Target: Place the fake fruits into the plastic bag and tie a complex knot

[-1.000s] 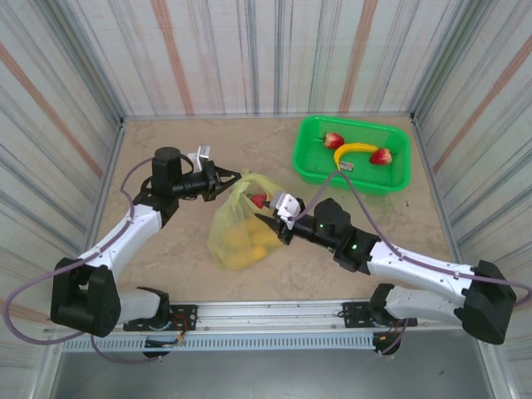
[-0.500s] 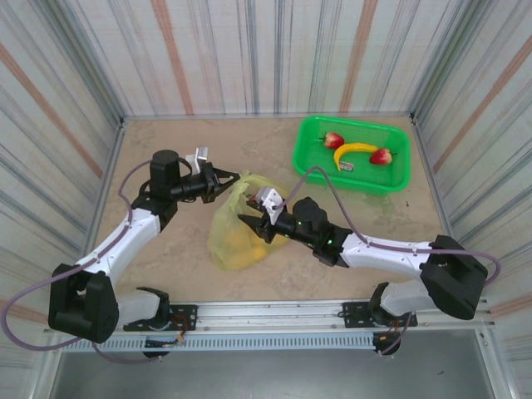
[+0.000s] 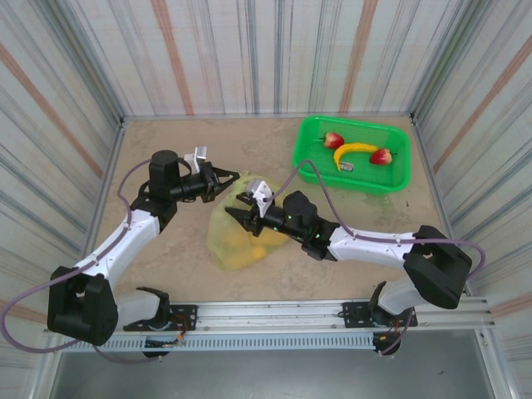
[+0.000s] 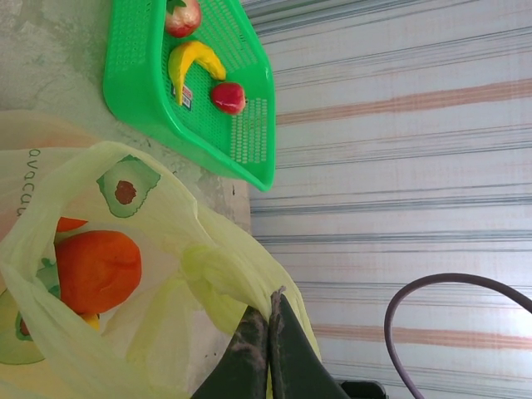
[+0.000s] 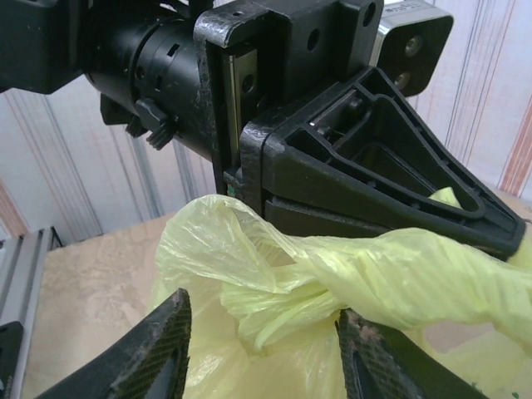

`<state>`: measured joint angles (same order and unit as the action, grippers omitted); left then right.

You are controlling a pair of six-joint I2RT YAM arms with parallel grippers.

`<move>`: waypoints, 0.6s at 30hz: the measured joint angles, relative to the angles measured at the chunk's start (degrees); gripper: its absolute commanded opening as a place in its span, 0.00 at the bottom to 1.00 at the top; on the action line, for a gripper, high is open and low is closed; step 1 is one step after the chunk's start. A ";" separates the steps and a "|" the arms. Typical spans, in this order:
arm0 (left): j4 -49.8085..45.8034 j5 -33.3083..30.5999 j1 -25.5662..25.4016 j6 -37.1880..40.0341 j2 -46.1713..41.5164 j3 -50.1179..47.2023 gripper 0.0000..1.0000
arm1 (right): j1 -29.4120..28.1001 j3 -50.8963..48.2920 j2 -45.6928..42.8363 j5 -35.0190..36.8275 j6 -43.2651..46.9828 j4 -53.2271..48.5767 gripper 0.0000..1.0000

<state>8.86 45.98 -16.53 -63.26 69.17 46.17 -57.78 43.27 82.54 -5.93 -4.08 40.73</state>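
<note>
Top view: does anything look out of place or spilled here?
Nothing spilled. A yellow plastic banana and two red fruits sit in the bright green slotted basket, outside the translucent yellow-green plastic bag whose handle the left gripper clamps.

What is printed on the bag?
Avocado halves, green with brown pits, on the yellow-green bag; clearest in the left wrist view.

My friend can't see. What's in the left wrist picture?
The left fingers pinch a twisted handle of the yellow bag. An orange sits inside the bag. Behind, a green basket holds a banana and two red fruits.
</note>
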 measured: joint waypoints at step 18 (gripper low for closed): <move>-0.04 -0.70 -0.35 0.07 -0.52 -0.02 0.00 | 0.55 -2.32 -2.03 0.42 -1.03 0.46 0.00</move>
<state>8.82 45.28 -16.88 -63.20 68.64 46.15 -57.23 40.95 80.51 -5.52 -5.10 41.19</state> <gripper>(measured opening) 0.058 0.048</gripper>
